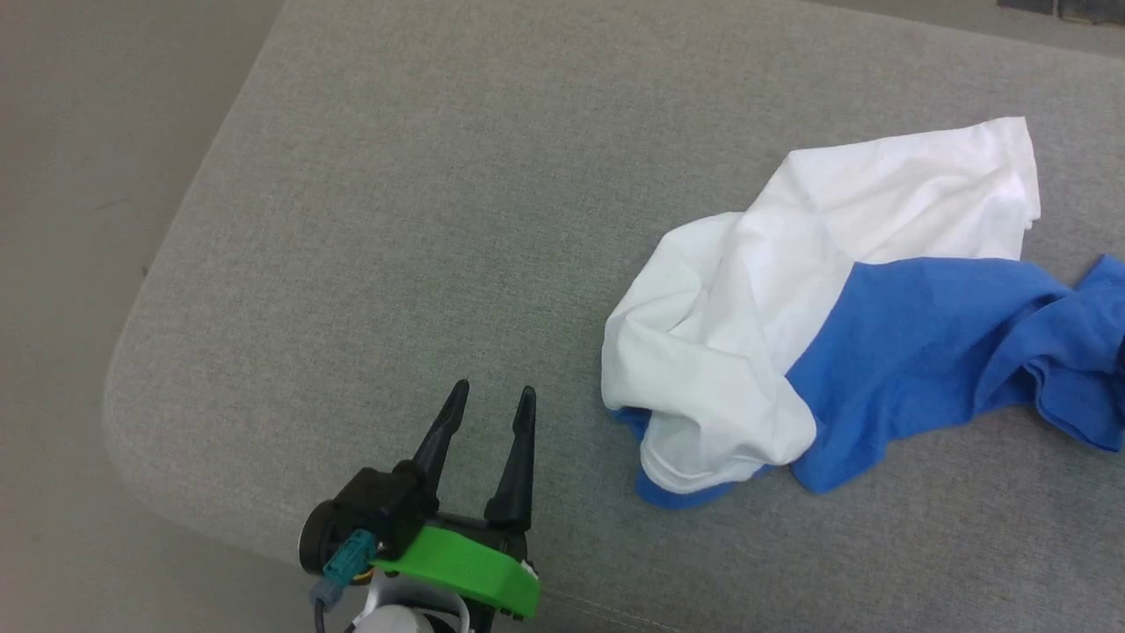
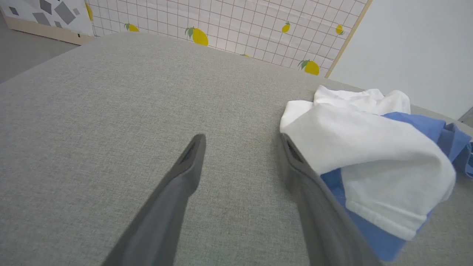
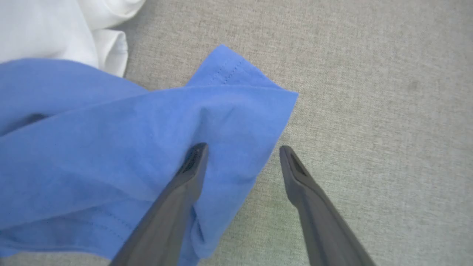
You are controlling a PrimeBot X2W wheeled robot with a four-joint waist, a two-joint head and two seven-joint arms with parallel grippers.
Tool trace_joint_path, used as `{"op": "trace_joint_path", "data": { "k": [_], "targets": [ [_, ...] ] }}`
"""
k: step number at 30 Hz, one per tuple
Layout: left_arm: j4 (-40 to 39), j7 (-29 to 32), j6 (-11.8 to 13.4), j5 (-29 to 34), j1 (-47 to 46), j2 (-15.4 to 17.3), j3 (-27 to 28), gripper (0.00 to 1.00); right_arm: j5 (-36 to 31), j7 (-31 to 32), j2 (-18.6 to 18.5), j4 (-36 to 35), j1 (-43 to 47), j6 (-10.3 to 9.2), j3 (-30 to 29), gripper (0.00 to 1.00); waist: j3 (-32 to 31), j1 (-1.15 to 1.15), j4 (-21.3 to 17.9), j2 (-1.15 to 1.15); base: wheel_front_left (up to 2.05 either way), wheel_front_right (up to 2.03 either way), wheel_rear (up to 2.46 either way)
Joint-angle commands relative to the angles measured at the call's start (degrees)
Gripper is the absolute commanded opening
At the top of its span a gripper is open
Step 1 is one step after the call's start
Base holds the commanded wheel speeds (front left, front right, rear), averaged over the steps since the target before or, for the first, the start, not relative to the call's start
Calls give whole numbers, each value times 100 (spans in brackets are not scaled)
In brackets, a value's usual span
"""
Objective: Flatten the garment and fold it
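While garment (image 1: 747, 308) lies crumpled at right of grey bench (image 1: 395, 176), left tool (image 1: 494, 389) hangs apart, near-left of it; right tool (image 3: 244, 147) apart over its blue edge. Risk: pinch catches several bunched layers, drags heap, not spreads.

A grey woven cushion (image 1: 422, 176) is stretching across the head view, its rounded corner curving at the lower left of the frame beside the paler floor (image 1: 70, 264). The garment (image 1: 747, 316) is lying crumpled directly on it at the right of the frame, white cloth bunching at the upper left of the heap, blue cloth trailing past the right edge.
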Motion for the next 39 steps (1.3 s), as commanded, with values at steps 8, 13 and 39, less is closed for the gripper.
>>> {"op": "trace_joint_path", "data": {
  "k": [8, 13, 39],
  "targets": [
    [20, -22, 56, 35, -163, -9, -25, 100, -295, -516, 71, 189, -233, -8, -189, 0, 65, -1, -101, 0, 0, 0, 0],
    [87, -22, 41, 49, -148, -9, 2, 100, -332, -740, 90, 262, -318, -8, -212, 0, -114, -1, -200, 0, 0, 0, 0],
    [78, -22, -81, 162, -210, -9, -88, 100, 31, -234, 193, 752, -425, -8, -254, 45, 322, -1, 50, 0, 0, 0, 0]
  ]
}}
